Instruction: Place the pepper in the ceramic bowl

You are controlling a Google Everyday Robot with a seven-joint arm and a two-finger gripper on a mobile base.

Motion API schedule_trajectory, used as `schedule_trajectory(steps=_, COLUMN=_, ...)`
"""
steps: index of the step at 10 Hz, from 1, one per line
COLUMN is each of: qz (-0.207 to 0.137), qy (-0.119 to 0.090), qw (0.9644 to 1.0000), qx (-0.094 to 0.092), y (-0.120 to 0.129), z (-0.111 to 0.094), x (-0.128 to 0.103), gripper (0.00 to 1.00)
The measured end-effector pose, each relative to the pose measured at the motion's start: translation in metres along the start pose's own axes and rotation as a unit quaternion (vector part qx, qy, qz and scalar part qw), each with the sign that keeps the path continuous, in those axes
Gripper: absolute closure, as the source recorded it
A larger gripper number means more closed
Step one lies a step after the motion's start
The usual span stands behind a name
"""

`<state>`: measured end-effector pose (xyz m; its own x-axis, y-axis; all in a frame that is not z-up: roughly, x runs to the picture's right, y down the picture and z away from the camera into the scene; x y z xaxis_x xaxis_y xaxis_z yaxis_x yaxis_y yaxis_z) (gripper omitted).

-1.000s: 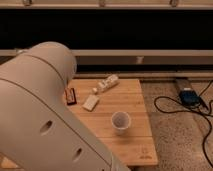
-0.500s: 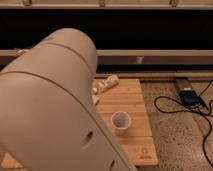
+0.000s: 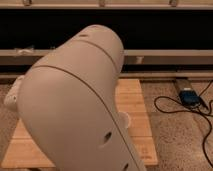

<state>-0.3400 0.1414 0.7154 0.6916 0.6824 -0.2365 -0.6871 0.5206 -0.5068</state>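
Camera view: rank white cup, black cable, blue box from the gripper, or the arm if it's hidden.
Gripper out of view; ranked from the arm:
1. white cup, beside it.
2. black cable, floor right.
3. blue box, farther right.

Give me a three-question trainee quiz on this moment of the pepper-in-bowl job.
1. True or false: the gripper and the small dark red pepper are both in plain view.
2. What fills most of the picture? A) the robot's large white arm shell B) a cardboard box C) a person's hand
3. Fill in: the blue box-shaped device lies on the ___, right of the light wooden table.

Key: 1 false, as the gripper is out of view and no pepper shows; 2 A; 3 floor.
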Motion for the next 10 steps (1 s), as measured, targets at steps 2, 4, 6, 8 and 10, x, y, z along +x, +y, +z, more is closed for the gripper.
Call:
schedule_trajectory(steps=2, qz=0.011, qy=-0.006, qw=0.9999, qx=0.0, y=-0.012, z=0.01, x=-0.027, gripper=0.61)
schedule_trajectory(steps=4, qz=0.019, qy=-0.006, qw=0.9998, qx=0.006, y=-0.019, z=0.022, x=-0.05, gripper=0.41)
schedule_trajectory(steps=6, qz=0.024, qy=-0.004, qw=0.9996, qx=0.012, y=-0.024, z=0.033, x=-0.065, gripper=0.23)
schedule_trajectory(steps=8, qz=0.035, qy=0.002, qw=0.9992, qx=0.019, y=-0.035, z=0.043, x=-0.07, gripper=0.2)
schedule_trajectory(steps=10, qz=0.054, qy=0.008, qw=0.9983, qx=0.023, y=-0.048, z=0.054, x=-0.07, gripper=0.2)
